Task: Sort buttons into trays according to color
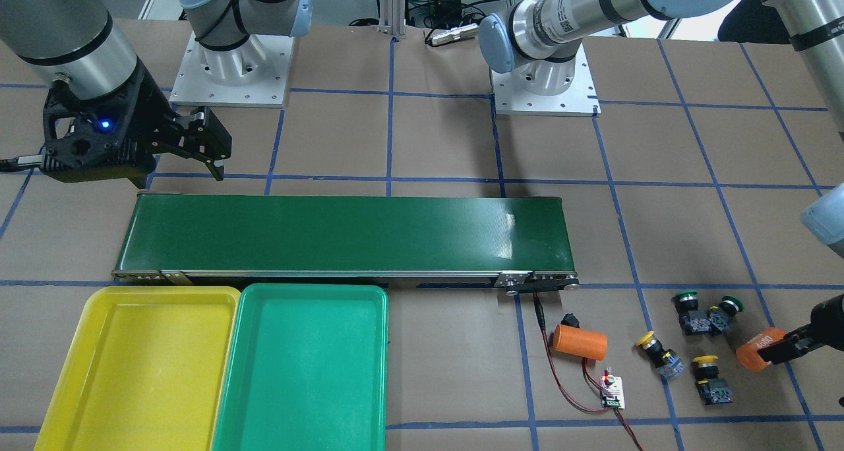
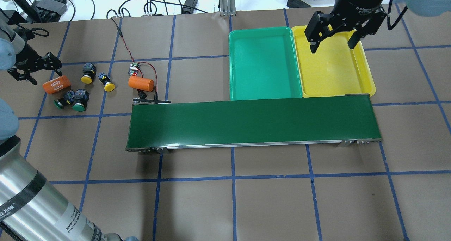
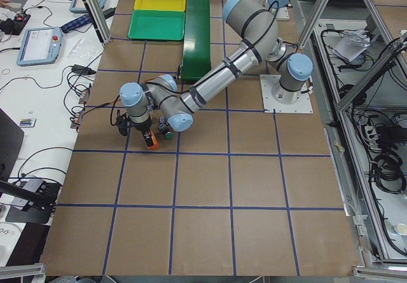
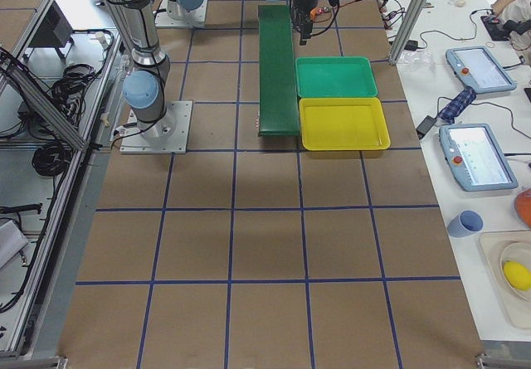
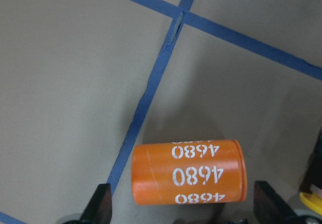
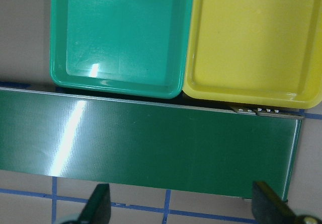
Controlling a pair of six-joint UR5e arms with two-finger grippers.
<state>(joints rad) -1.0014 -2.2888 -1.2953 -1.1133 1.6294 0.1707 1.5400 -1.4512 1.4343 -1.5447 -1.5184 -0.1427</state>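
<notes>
No button (image 2: 87,74) is sorted yet: all four lie on the tabletop (image 2: 267,184) by the left tool (image 5: 184,206), which gapes around an orange cylinder (image 5: 188,173); next, lower and close on it. Right tool (image 2: 332,45) hangs open near the trays (image 2: 260,30).

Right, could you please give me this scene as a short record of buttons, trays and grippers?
yellow buttons: two, unsorted, past the conveyor belt end farthest from the trays
green buttons: two, close together, beside the yellow ones
green tray: empty
yellow tray: empty, next to the green one
left gripper: open, fingers either side of an orange cylinder marked 4680
right gripper: open, empty, raised near the trays
</notes>
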